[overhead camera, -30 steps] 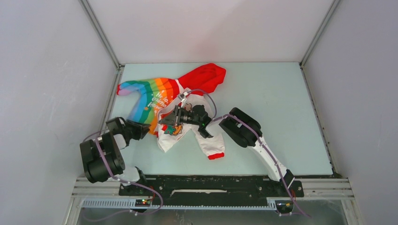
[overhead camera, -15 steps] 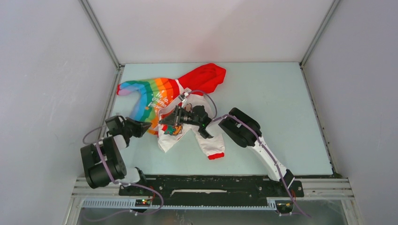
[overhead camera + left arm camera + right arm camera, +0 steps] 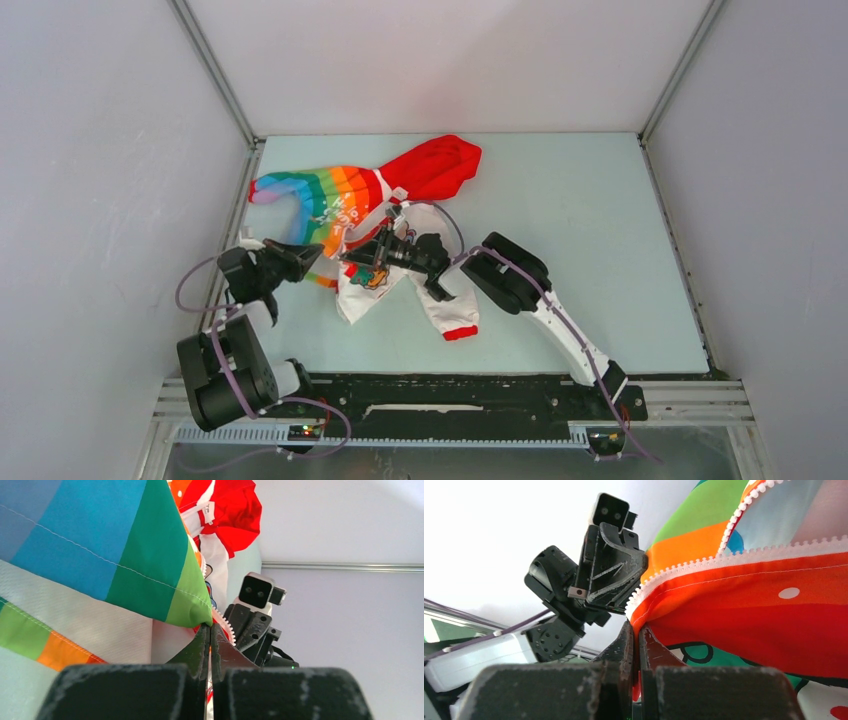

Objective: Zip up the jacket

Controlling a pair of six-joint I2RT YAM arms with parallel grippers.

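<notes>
Jacket (image 3: 345,212) is on the left half of the table (image 3: 590,250), hem toward the arms and red hood (image 3: 437,165) toward the far wall. Nearest us, both arms reach in from their bases and meet at the hem. The left gripper (image 3: 308,256) has its fingers pressed together on the bottom corner of the rainbow half (image 3: 318,205); its wrist view shows the green cloth pinched right at the tips (image 3: 210,628). The right gripper (image 3: 352,258) is clamped too, on the red-lined front edge just beside it, and its own camera shows the pinch (image 3: 635,626) under a row of white zipper teeth (image 3: 704,562). Those teeth run in two separate rows, so the front is open. I can't make out the slider, and I'd judge we're early: the bottom ends are close together but not joined, with the whole run up to the collar left. The white half (image 3: 362,297) and a sleeve with a red cuff (image 3: 461,331) trail toward the near edge. Room looks tight on the left, where the rainbow sleeve (image 3: 268,187) lies near the table's side rail (image 3: 240,190). To the right the surface offers space.
</notes>
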